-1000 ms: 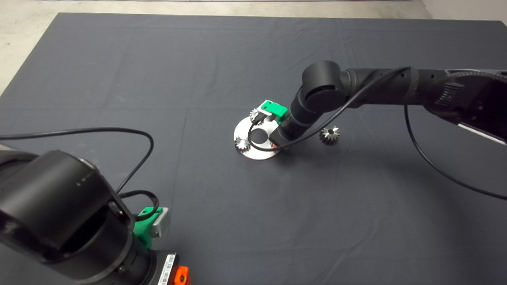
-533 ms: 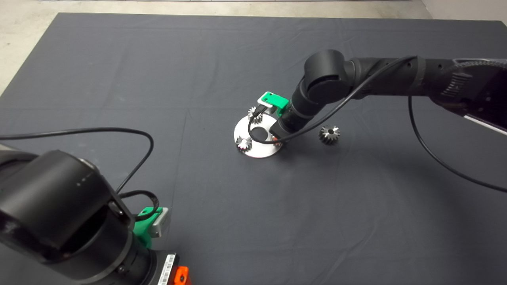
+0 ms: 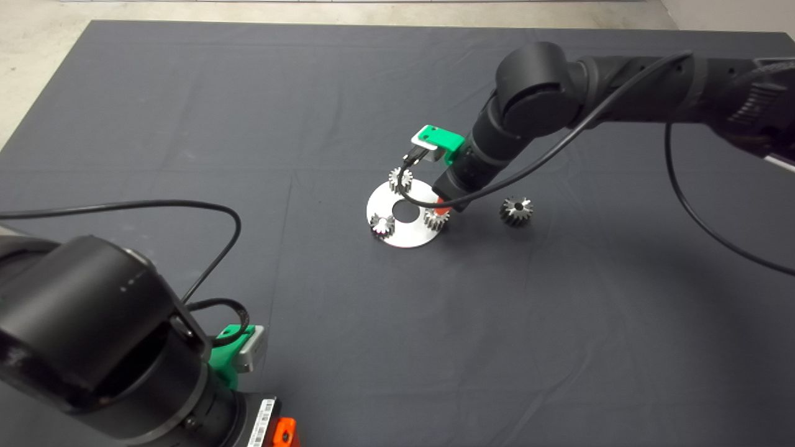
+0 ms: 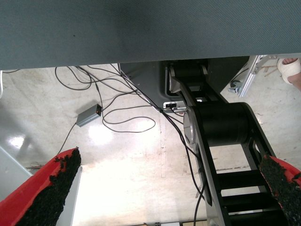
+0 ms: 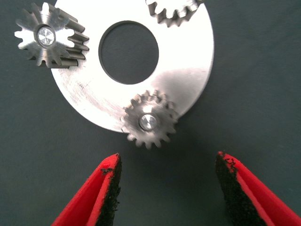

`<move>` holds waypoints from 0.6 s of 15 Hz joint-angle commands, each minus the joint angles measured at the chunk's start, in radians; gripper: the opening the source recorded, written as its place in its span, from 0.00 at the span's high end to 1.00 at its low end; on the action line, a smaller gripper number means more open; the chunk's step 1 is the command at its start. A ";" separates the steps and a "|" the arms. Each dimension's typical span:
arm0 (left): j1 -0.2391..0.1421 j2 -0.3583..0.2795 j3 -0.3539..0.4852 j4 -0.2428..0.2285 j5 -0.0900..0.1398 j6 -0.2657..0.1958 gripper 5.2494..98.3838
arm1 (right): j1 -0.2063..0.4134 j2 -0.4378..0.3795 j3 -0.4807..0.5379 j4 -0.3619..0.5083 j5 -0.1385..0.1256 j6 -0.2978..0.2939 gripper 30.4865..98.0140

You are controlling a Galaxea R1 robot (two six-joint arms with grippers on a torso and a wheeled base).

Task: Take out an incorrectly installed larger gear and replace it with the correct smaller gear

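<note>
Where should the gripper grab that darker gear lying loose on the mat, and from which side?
The larger gear stands flat on the mat, centre hole up, apart from the plate. Probably best to come straight down and pinch opposite sides of its toothed rim. The right gripper, open, is nearest.

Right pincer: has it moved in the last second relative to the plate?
Yes. The right pincer has lifted and pulled back off the round plate toward the larger gear, uncovering the smaller gear seated on the plate's rim.
</note>
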 commanded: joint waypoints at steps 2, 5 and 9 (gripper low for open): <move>-0.007 -0.004 0.018 -0.016 0.002 -0.001 0.00 | 0.111 -0.115 0.096 0.175 -0.027 -0.002 0.60; -0.007 -0.010 0.018 -0.015 0.005 -0.002 0.00 | 0.111 -0.291 0.230 0.281 -0.082 0.031 0.52; -0.013 -0.020 0.018 -0.015 0.002 -0.001 0.00 | 0.110 -0.527 0.622 0.364 -0.162 0.363 0.46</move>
